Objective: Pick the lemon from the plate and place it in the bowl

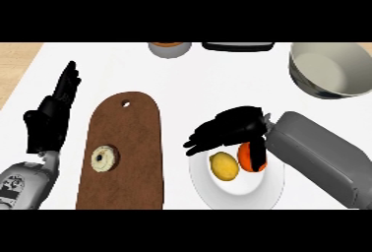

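A yellow lemon [224,166] lies on the white plate [232,195] at the lower middle, beside an orange fruit [251,157] that my right wrist partly covers. My right hand [227,129] hovers over the plate's far edge, just above the lemon. Its fingers point left and are relaxed, holding nothing. The grey bowl [330,69] stands at the upper right, well away from the plate. At the left edge my left hand [52,114] rests open with its fingers up.
A brown cutting board [127,128] lies left of the plate with a small round pastry [105,158] on it. At the counter's far edge sit a small grey cup [170,48] and a dark flat object [238,46].
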